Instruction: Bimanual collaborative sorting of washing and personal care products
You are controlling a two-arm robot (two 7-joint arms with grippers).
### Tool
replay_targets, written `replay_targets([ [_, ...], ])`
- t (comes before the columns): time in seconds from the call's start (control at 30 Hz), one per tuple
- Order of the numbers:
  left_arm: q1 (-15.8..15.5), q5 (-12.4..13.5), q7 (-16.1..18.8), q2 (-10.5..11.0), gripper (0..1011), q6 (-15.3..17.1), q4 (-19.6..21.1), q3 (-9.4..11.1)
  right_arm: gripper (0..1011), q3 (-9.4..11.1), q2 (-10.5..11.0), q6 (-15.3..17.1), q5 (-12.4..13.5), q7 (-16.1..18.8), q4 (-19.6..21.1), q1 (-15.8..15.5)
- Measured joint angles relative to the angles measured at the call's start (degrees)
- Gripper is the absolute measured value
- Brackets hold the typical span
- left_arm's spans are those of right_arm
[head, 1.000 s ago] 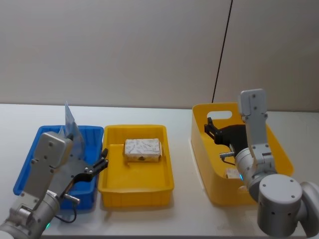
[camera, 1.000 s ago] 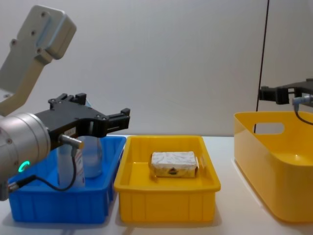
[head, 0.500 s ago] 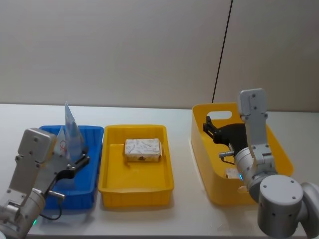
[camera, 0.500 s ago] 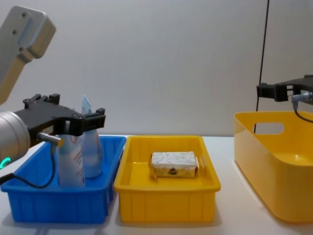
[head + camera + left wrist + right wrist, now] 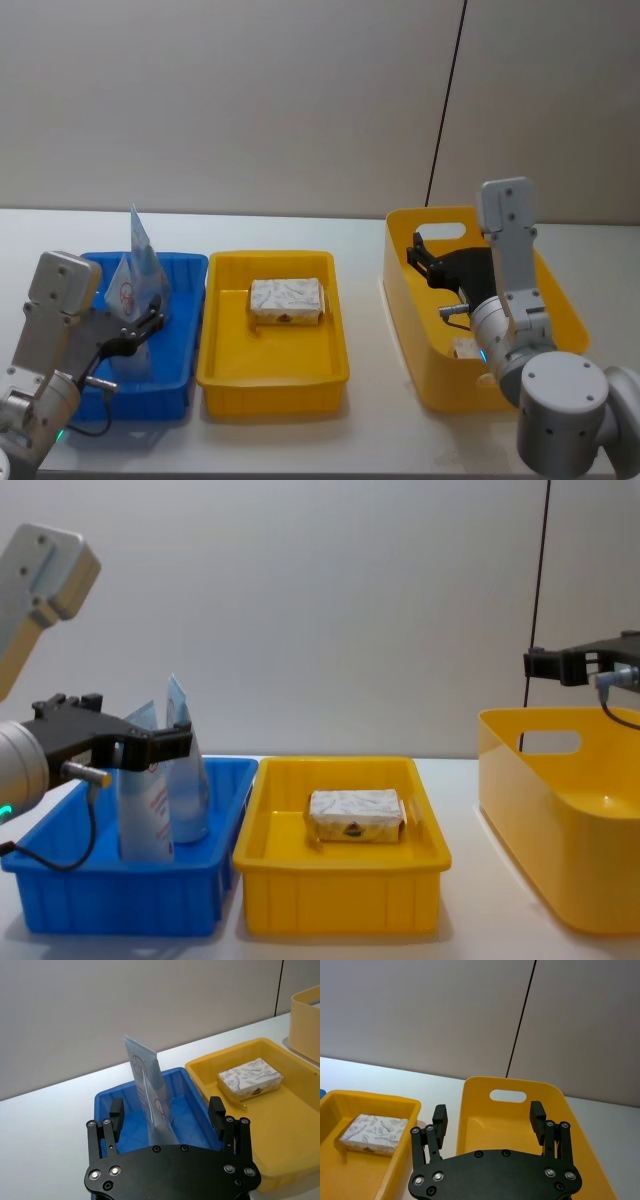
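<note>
Two tubes stand upright in the blue tray (image 5: 190, 262): a light-blue-and-white squeeze tube (image 5: 145, 802) with red marks, and a slimmer pale-blue tapered tube (image 5: 186, 770) beside it. My left gripper (image 5: 166, 1110) hovers open and empty at the tray's near side, just short of the tubes (image 5: 147, 1085). One cream-white wrapped block (image 5: 287, 300) lies in the yellow tray (image 5: 270, 385). Another block (image 5: 465, 348) shows low inside the yellow tub (image 5: 440, 390). My right gripper (image 5: 488, 1114) is open and empty above the tub's left part.
The three containers stand in a row on the white table: blue tray (image 5: 120, 900), yellow tray (image 5: 340, 900), yellow tub (image 5: 560, 880) with a handle slot. A black wall seam runs behind the tub. Bare table lies in front of the containers.
My left gripper has drawn back from over the yellow tray's edge to the blue tray's near left, still open. The tubes stay standing. The right arm has not moved.
</note>
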State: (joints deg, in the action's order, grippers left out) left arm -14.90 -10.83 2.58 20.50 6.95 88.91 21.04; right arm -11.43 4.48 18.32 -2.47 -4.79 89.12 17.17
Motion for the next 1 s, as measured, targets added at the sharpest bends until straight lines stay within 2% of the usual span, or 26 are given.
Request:
replay_targets([
  [0.77,-5.67,-0.31,-3.97,-2.88,996,-0.95,-11.95,0.12,1003,0.0,0.0,-0.08,0.0,0.06,0.1,-0.06],
  [1.0,-6.43,-0.31,-4.63,-3.63,849,-1.31,-14.04,-0.02,1004,0.0,0.0,-0.07,0.01,0.06,0.1,-0.06],
])
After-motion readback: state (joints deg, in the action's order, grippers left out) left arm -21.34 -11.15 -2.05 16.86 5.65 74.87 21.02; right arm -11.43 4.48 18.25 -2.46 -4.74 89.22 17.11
